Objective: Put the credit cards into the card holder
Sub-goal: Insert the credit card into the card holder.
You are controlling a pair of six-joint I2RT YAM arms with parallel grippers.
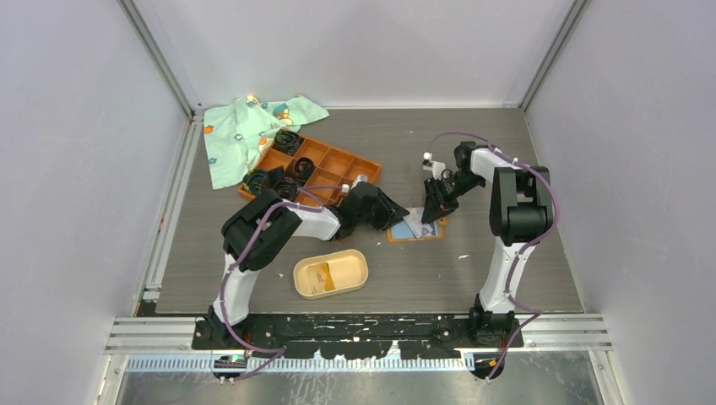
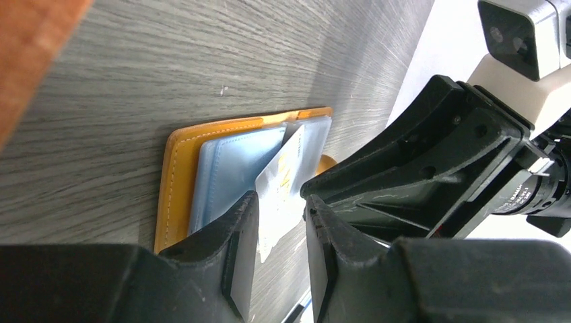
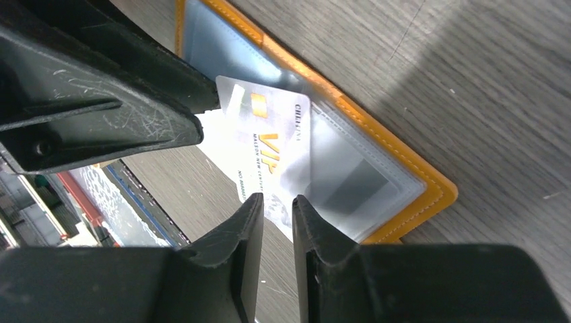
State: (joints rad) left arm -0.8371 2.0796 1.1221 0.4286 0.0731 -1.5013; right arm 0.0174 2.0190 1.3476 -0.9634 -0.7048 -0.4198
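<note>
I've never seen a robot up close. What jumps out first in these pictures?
Two black grippers, the left gripper and the right gripper, meet nose to nose at the centre of the top view over an open orange wallet with blue-grey sleeves. A silvery plastic card marked VIP pokes out of it right where they meet. Below them in that view sits a beige oval tray with a raised rim.

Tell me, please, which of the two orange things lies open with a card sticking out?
The flat orange wallet: a pale VIP card pokes from its blue-grey sleeve. The orange grid tray holds dark coiled bands.
</note>
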